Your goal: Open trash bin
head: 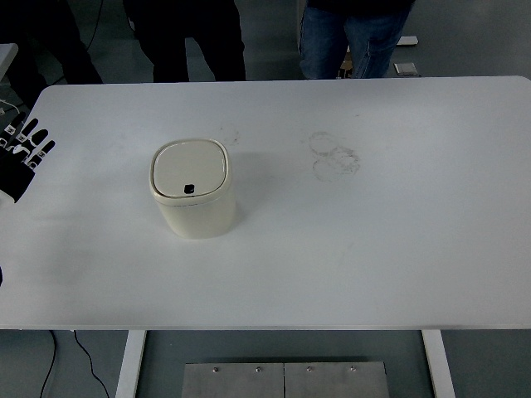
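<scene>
left hand (23,153): sitting at the table's left edge, well apart from the bin, fingers spread and pointing up the picture, holding nothing; only the fingers and part of the palm are showing, the arm being cut off by the frame
right hand: not showing anywhere in this view
trash bin (192,199): standing upright on the white table (398,240), left of centre, nothing touching it
lid (189,168): lying flat and closed, flush inside the bin's rounded-square rim
button (189,188): a small dark square sitting near the lid's front edge, likely a push latch, so this is looking like the place to press rather than grip
handling: the bin is looking like light, stiff, smooth plastic; a sideways shove is likely sliding it over the slick tabletop, so a straight downward press with one fingertip is seeming safest
grip: the glossy rounded walls are offering little purchase, and the lid is showing no handle or lip
hard to make out: the hinge side and whether the button is springing or needs holding
marks (336,156): faint ring smudges lying right of the bin
people (353,37): legs standing past the far edge, cut off at the top
</scene>
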`<action>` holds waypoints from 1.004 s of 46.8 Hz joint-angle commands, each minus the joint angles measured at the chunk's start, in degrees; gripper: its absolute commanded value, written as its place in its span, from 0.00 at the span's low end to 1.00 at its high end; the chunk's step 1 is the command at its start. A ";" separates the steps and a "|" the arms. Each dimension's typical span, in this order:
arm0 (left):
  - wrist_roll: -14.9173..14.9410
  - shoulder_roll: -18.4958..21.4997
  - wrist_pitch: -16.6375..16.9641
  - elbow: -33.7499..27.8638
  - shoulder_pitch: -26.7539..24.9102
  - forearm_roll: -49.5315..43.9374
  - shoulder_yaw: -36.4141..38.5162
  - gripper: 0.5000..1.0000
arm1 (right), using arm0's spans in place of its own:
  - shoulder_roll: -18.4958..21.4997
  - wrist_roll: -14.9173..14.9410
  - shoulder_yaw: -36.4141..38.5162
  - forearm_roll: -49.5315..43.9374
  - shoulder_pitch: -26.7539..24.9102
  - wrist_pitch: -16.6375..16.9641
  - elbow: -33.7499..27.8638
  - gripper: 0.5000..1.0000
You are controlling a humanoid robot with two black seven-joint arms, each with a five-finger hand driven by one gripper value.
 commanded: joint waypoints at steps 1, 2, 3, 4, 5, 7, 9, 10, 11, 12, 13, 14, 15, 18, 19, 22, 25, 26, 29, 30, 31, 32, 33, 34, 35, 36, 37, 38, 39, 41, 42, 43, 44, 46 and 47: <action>0.00 0.26 0.16 -0.27 -0.07 0.08 0.22 1.00 | 0.00 0.00 -0.01 0.00 -0.04 -0.06 0.00 0.98; 0.00 0.43 0.34 -0.27 -0.25 0.43 0.39 1.00 | 0.00 0.00 -0.01 0.00 -0.04 0.02 0.00 0.98; 0.00 0.70 0.42 -0.36 -0.68 0.61 0.48 1.00 | 0.00 0.00 -0.01 0.00 -0.04 0.03 0.00 0.98; 0.00 1.13 0.43 -0.36 -1.30 0.70 0.57 1.00 | 0.00 0.00 -0.01 0.00 -0.04 -0.06 0.00 0.98; 0.00 1.57 0.51 -0.53 -1.91 0.79 0.74 1.00 | 0.00 0.00 -0.01 0.00 -0.04 0.02 0.00 0.98; 0.26 2.80 0.69 -1.06 -3.06 1.05 1.09 1.00 | 0.00 0.00 0.08 0.00 -0.04 0.03 0.00 0.98; 0.35 3.94 0.78 -1.85 -4.11 2.10 1.97 1.00 | 0.00 0.00 0.08 0.00 -0.04 0.03 0.00 0.98; 0.52 4.65 0.78 -2.38 -4.81 2.89 2.58 1.00 | 0.00 0.00 -0.01 0.00 -0.04 -0.06 0.00 0.98; 0.53 5.26 0.78 -2.82 -5.52 3.68 3.29 1.00 | 0.00 0.00 -0.01 0.00 -0.04 0.02 0.00 0.98; 0.53 5.79 0.86 -3.26 -6.39 4.56 3.99 1.00 | 0.00 0.00 -0.01 0.00 -0.04 0.03 0.00 0.98; 0.53 6.32 0.95 -3.70 -7.27 5.35 4.78 1.00 | 0.00 0.00 -0.01 0.00 0.05 0.03 0.00 0.98; 0.53 6.67 1.04 -4.05 -8.24 5.97 5.66 1.00 | 0.00 0.00 -0.01 0.00 0.05 0.03 0.00 0.98; 0.61 7.11 1.21 -4.23 -9.03 6.50 6.71 1.00 | 0.00 0.00 -0.01 0.00 -0.04 0.03 0.00 0.98; 0.61 8.17 1.83 -4.66 -11.93 7.20 10.40 1.00 | 0.00 0.00 0.08 0.00 -0.04 0.02 0.00 0.98; 0.70 8.43 1.83 -4.84 -12.90 7.38 11.80 1.00 | 0.00 0.00 -0.01 0.00 -0.04 0.03 0.00 0.98; 0.70 9.13 2.09 -5.19 -15.88 7.38 16.29 1.00 | 0.00 0.00 -0.01 0.00 -0.04 -0.06 0.00 0.98; 0.96 10.10 2.62 -6.24 -18.96 7.38 20.86 1.00 | 0.00 0.00 -0.01 0.00 -0.04 0.03 0.00 0.98; 1.14 10.45 2.80 -6.86 -20.01 7.38 22.44 1.00 | 0.00 0.00 -0.01 0.00 0.05 0.03 0.00 0.98; 2.37 11.59 3.59 -8.79 -23.00 7.38 26.48 1.00 | 0.00 -0.08 -0.01 0.00 -0.04 -0.06 0.00 0.98; 2.81 11.94 3.76 -9.49 -24.06 7.38 27.63 1.00 | 0.00 0.00 -0.01 0.00 0.05 0.02 0.00 0.98; 3.33 12.30 3.94 -10.11 -25.20 7.47 28.86 1.00 | 0.00 0.00 -0.01 0.00 -0.04 0.03 0.00 0.98; 3.77 12.56 4.12 -10.72 -26.25 7.47 30.09 1.00 | 0.00 -0.08 -0.01 0.00 -0.04 0.03 0.00 0.98; 4.39 12.82 4.12 -11.43 -27.31 7.47 31.23 1.00 | 0.00 0.00 0.08 0.00 -0.04 0.03 0.00 0.98; 4.92 13.09 4.12 -12.04 -28.45 7.47 32.29 1.00 | 0.00 0.00 -0.01 0.00 -0.04 0.03 0.00 0.98; 5.36 13.35 4.12 -12.66 -29.59 7.47 33.52 1.00 | 0.00 0.00 0.08 0.00 -0.04 0.03 0.00 0.98; 5.88 13.79 4.20 -13.36 -30.65 7.47 34.66 1.00 | 0.00 0.00 -0.01 0.00 0.05 0.03 0.00 0.98; 6.32 14.14 4.12 -13.89 -31.79 7.47 35.80 1.00 | 0.00 0.00 -0.01 0.00 -0.04 0.03 0.00 0.98; 6.67 14.49 4.20 -14.50 -32.76 7.47 37.03 1.00 | 0.00 0.00 -0.01 0.00 -0.04 -0.06 0.00 0.98; 6.85 14.84 4.12 -15.03 -33.81 7.55 38.35 1.00 | 0.00 0.00 -0.01 0.00 -0.04 -0.06 0.00 0.98; 7.20 15.11 4.20 -16.00 -36.10 7.73 40.72 1.00 | 0.00 0.00 -0.01 0.00 -0.04 0.03 0.00 0.98; 7.29 15.11 4.20 -16.27 -37.15 7.91 42.04 1.00 | 0.00 0.00 -0.01 0.00 -0.04 0.03 0.00 0.98; 7.29 15.11 4.12 -16.62 -38.29 8.08 43.71 1.00 | 0.00 0.00 0.08 0.00 -0.04 0.03 0.00 0.98; 7.29 15.11 4.12 -16.88 -39.44 8.26 45.20 1.00 | 0.00 0.00 -0.01 0.00 -0.04 0.03 0.00 0.98; 7.29 15.11 4.12 -17.67 -41.81 8.70 48.80 1.00 | 0.00 0.00 -0.01 0.00 -0.04 -0.06 0.00 0.98; 7.29 15.20 4.12 -18.11 -43.04 8.78 50.56 1.00 | 0.00 0.00 -0.01 0.00 -0.04 0.02 0.00 0.98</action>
